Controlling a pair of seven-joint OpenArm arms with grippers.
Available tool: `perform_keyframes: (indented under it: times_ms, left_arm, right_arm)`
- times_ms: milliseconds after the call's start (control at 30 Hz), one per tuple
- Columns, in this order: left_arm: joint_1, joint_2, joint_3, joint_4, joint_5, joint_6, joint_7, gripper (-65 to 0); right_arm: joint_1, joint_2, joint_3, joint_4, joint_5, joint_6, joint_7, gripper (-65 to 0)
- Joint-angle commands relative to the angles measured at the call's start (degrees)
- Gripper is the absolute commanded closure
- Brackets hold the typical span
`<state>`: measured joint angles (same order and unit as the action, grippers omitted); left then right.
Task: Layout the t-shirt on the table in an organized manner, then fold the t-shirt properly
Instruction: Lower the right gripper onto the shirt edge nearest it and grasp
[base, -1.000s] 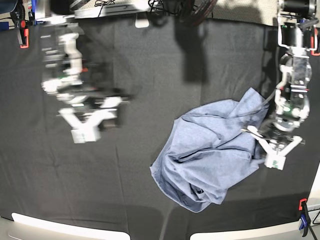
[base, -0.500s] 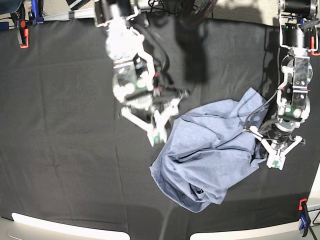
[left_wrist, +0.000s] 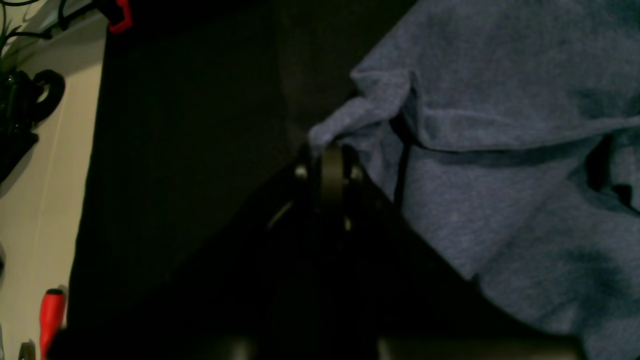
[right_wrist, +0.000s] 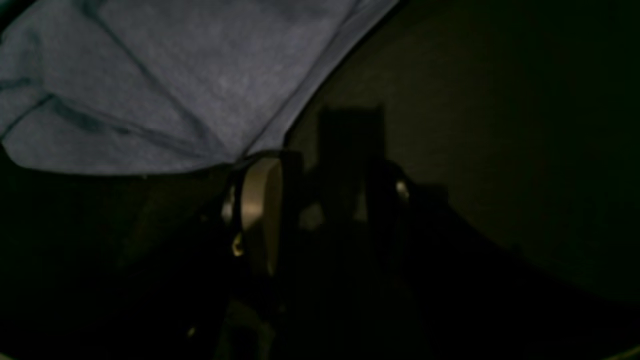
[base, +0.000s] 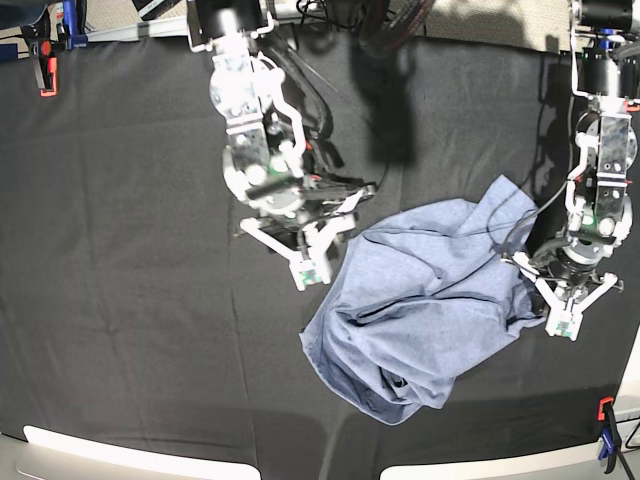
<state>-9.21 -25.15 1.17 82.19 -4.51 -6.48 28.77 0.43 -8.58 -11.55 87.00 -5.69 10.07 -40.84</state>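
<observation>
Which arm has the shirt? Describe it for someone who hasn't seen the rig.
On the black table, find the crumpled blue-grey t-shirt. The left gripper is the arm at its right-hand edge in the base view, pinching fabric shut. The right gripper hangs open at the opposite edge.

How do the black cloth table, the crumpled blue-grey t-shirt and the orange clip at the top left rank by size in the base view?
1. black cloth table
2. blue-grey t-shirt
3. orange clip

T-shirt (base: 425, 300) crumpled on table (base: 130, 300).
</observation>
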Motion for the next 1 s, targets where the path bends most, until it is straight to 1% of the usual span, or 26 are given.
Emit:
perform_keyframes:
  times_ms: [0, 133, 300, 433, 533, 667, 767, 867, 967]
  left_arm:
    - [-1.2, -0.8, -0.3, 1.0, -0.1, 0.4, -1.4, 0.0]
    - [-1.2, -0.8, -0.3, 1.0, -0.1, 0.4, -1.4, 0.0]
    - [-1.2, -0.7, -0.3, 1.0, -0.1, 0.4, -1.8, 0.0]
    - [-1.2, -0.7, -0.3, 1.0, -0.1, 0.4, -1.8, 0.0]
    - [-1.2, -0.8, -0.3, 1.0, -0.1, 0.4, -1.7, 0.0]
    - [-1.2, -0.8, -0.3, 1.0, -0.1, 0.4, -1.6, 0.0]
    - [-1.2, -0.8, -0.3, 1.0, -0.1, 0.4, -1.6, 0.0]
    - [-1.2, -0.8, -0.3, 1.0, -0.1, 0.4, -1.6, 0.0]
    - [-1.2, -0.8, -0.3, 1.0, -0.1, 0.4, -1.4, 0.0]
  right_arm:
    - [1.6, -0.4, -0.2, -1.0, 0.3, -0.1, 1.0, -27.3]
    - [5.1, -0.4, -0.2, -8.3, 0.3, -0.1, 2.1, -26.7]
    - [7.4, -0.4, -0.2, -10.7, 2.0, 0.0, 2.1, -17.0]
    - [7.5, -0.4, -0.7, -10.7, 3.3, 0.0, 3.8, -6.1]
    - [7.5, -0.4, -1.7, -10.7, 3.3, 0.1, 4.0, 0.0]
    - [7.5, -0.4, -2.0, -10.6, 2.6, 0.0, 4.0, 0.0]
    - [7.5, -0.4, -2.0, -9.3, 0.0, 0.6, 3.6, 0.0]
    - [7.1, -0.4, -2.0, -6.4, -3.4, 0.7, -0.3, 0.0]
    - [6.2, -0.4, -1.9, -3.4, -8.9, 0.7, -2.9, 0.0]
